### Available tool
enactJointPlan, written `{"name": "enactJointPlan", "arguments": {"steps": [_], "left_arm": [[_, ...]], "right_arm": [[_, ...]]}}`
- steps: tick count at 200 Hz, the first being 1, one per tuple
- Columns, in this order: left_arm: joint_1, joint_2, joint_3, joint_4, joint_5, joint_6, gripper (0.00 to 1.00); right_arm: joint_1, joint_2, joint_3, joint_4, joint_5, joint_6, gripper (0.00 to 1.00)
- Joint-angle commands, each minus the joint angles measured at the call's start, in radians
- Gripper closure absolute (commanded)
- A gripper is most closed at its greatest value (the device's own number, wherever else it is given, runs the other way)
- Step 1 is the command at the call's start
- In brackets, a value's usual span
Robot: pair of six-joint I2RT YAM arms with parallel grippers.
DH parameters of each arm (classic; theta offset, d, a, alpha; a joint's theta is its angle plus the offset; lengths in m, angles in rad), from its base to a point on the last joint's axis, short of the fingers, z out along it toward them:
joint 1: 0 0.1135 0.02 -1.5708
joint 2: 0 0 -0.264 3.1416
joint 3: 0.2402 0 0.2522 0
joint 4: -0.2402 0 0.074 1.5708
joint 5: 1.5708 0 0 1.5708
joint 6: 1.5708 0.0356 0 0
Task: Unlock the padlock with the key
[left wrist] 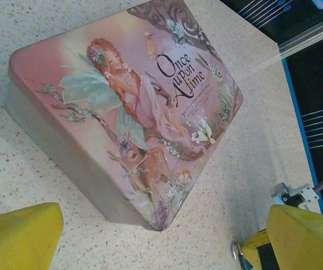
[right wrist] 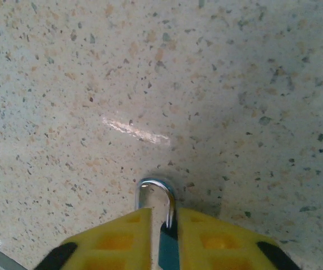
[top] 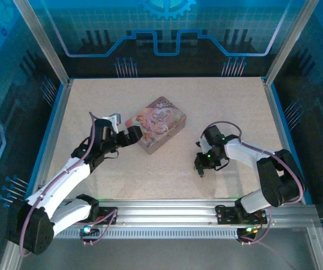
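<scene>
My left gripper (top: 124, 129) stands wide open just beside the left end of the tin (top: 158, 124), mid-table (top: 167, 180). Right of the tin, nearer the near edge, my right gripper (right wrist: 164, 225) is narrow. The padlock (right wrist: 143, 194) pokes its silver shackle out between the fingertips, and I can't tell if it's gripped.

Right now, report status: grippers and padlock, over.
Left gripper open, tin just ahead. Right gripper narrow around padlock shackle, grip unclear. Tin well clear of padlock.
</scene>
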Motion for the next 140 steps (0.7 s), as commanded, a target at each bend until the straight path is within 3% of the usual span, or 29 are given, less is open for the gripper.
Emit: {"name": "enactJointPlan", "arguments": {"steps": [1, 62, 102, 127, 140], "left_arm": [[0.015, -0.006, -0.006, 0.003, 0.03, -0.002, 0.06], [0.075, -0.072, -0.021, -0.022, -0.02, -0.006, 0.01], [0.132, -0.144, -0.064, -0.044, -0.223, 0.055, 0.01], [0.17, -0.175, -0.085, -0.048, -0.333, 0.118, 0.01], [0.181, -0.189, -0.105, -0.016, -0.371, 0.174, 0.01]], "right_arm": [[0.014, -0.016, 0.037, -0.022, 0.02, -0.005, 0.73], [-0.013, -0.276, 0.094, -0.078, 0.207, -0.05, 0.48], [-0.12, -0.435, 0.042, 0.036, 0.332, -0.129, 0.24], [-0.198, -0.493, -0.015, 0.138, 0.387, -0.177, 0.01], [-0.24, -0.516, -0.058, 0.211, 0.412, -0.202, 0.0]]}}
